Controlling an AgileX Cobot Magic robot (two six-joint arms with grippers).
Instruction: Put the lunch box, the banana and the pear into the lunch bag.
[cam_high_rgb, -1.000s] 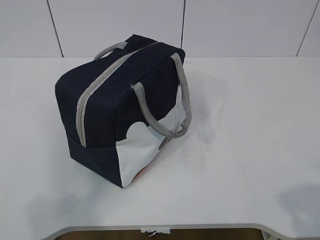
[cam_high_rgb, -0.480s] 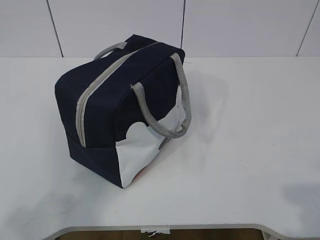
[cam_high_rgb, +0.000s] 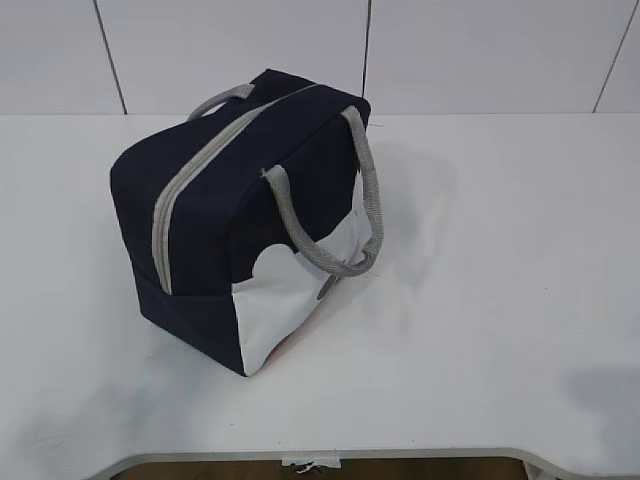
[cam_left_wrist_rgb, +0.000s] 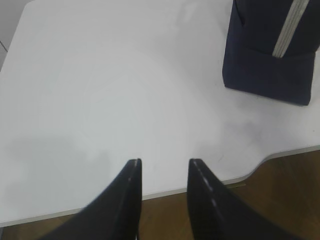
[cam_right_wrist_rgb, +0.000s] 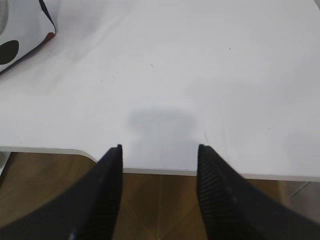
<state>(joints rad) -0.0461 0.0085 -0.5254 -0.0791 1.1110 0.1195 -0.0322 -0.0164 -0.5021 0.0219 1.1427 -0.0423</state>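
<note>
A white table (cam_high_rgb: 500, 300) is filling most of the exterior view, its top smooth and matte. Its near edge is curving inward at the middle, showing a pale rim. Behind the far edge, a white panelled wall (cam_high_rgb: 230, 50) is rising, with thin dark seams running down it at a slight slant. Soft grey shadows are lying on the tabletop near the right and left corners. Below the table's near edge, a brown wooden floor (cam_right_wrist_rgb: 160, 200) is showing in the wrist views.

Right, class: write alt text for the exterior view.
A zipped navy lunch bag with grey handles and a white corner panel stands left of centre on a white table. No arms, food or lunch box appear.
</note>
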